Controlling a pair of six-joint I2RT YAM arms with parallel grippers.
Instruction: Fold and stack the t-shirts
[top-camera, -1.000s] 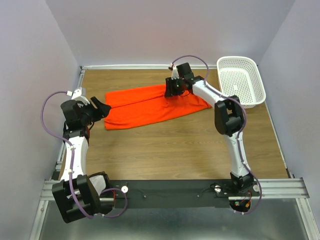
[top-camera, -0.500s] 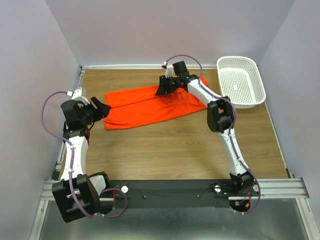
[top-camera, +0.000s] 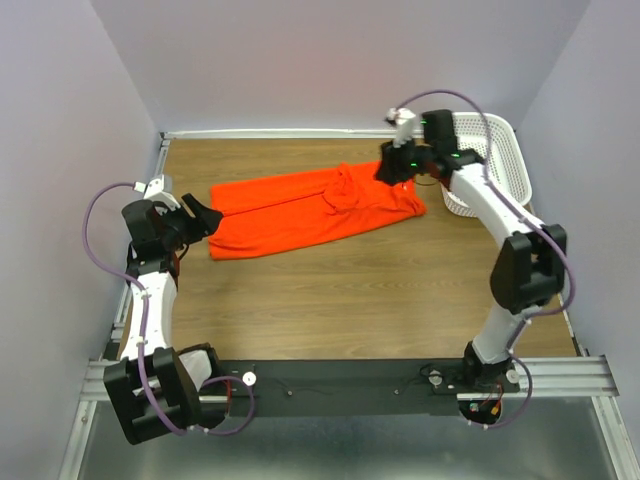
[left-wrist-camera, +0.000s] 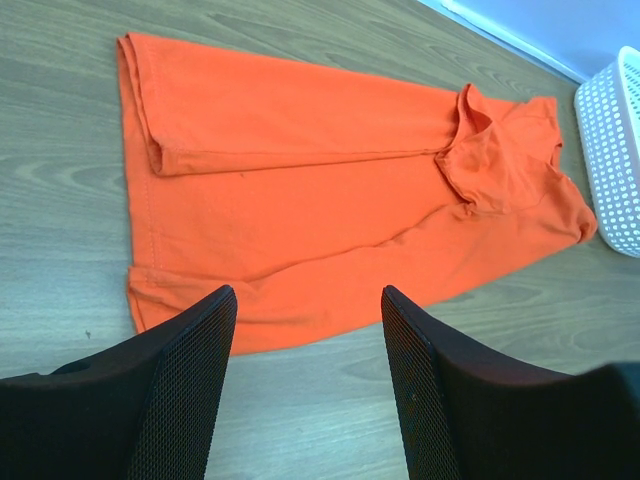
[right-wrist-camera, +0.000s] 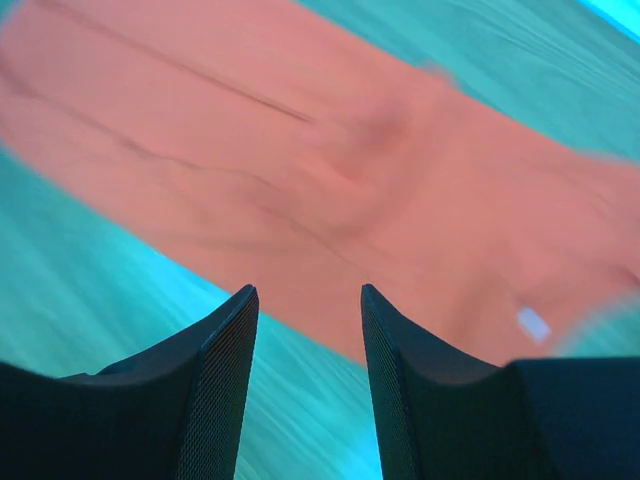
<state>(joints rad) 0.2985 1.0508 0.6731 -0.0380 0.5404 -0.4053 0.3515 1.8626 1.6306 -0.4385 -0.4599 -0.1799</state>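
Loosely folded orange t-shirt (top-camera: 290, 212), blurred white label (right-wrist-camera: 533, 323), left claw (left-wrist-camera: 307, 300) wide, right claw (right-wrist-camera: 307, 298) parted, empty.

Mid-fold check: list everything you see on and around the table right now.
table: one, brown wood grain, under everything
t-shirt: one, bright orange, folded into a long strip, lying across the far half of the table
basket: one, white perforated plastic, far right corner
left gripper: one, black fingers, open and empty, by the t-shirt's left end
right gripper: one, black fingers, open and empty, above the t-shirt's right end, next to the basket
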